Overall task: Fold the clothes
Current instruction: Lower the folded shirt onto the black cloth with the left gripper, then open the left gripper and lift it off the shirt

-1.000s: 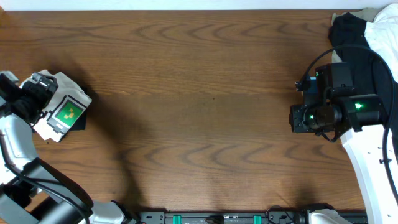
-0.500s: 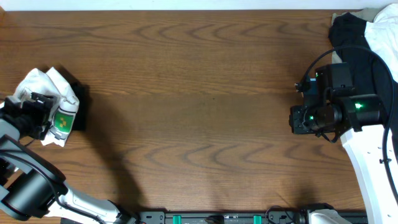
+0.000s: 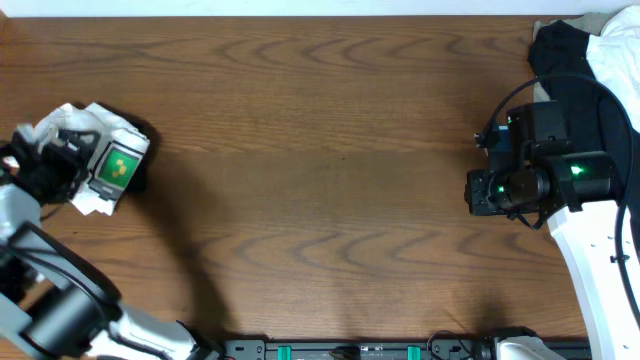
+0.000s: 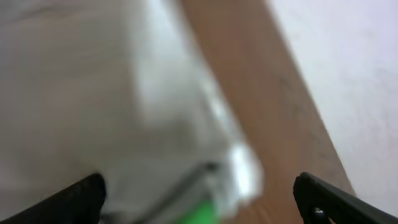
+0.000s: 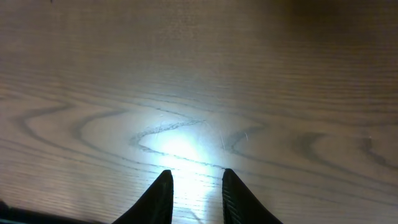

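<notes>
The clothes, a folded white T-shirt (image 3: 100, 150) with a green square print (image 3: 120, 166), lie at the table's far left on top of a small black garment (image 3: 140, 178). My left gripper (image 3: 60, 165) is at the bundle's left side, its black fingers wide apart. In the left wrist view the blurred white shirt (image 4: 93, 93) fills the left of the frame, reaching between my open left gripper (image 4: 199, 190) fingers. My right gripper (image 5: 197, 186) hovers over bare wood at the right, fingers a narrow gap apart with nothing between them; the overhead view shows the right gripper (image 3: 480, 190) from above.
A large black garment (image 3: 555, 50) heaped with pale cloth (image 3: 615, 50) lies at the back right corner behind the right arm. The table's far edge and a white wall (image 4: 354, 68) show in the left wrist view. A black rail (image 3: 350, 350) runs along the front edge.
The shirt bundle was crumpled and tipped half a second ago; it now lies flatter with the print up, slightly farther back. My left arm shifted with it. The right arm has not moved.
</notes>
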Controlling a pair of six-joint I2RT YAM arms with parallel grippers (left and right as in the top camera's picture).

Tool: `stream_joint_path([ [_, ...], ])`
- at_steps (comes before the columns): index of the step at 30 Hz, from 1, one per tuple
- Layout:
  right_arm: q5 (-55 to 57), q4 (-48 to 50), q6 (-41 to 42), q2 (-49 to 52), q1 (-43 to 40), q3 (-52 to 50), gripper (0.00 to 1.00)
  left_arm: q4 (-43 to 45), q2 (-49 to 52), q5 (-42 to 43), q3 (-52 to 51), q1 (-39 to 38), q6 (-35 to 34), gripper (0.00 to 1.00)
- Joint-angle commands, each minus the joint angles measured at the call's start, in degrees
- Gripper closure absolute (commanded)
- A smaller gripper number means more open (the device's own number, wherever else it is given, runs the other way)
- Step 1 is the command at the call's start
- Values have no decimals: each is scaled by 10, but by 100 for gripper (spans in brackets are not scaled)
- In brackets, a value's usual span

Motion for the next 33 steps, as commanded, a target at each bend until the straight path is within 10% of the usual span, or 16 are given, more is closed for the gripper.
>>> stream_joint_path([
  [1, 15, -1, -8, -5, -4, -1, 75, 2, -97, 22, 0, -21, 29, 2],
  [11, 17, -1, -7, -5, -4, -1, 75, 1, -183, -28, 0, -97, 29, 2],
  [18, 17, -2, -7, -5, -4, -1, 74, 2, -111, -125, 0, -132, 29, 2],
  [33, 17, -3, -7, -5, -4, -1, 73, 28, 108, -43, 0, -131, 29, 2],
])
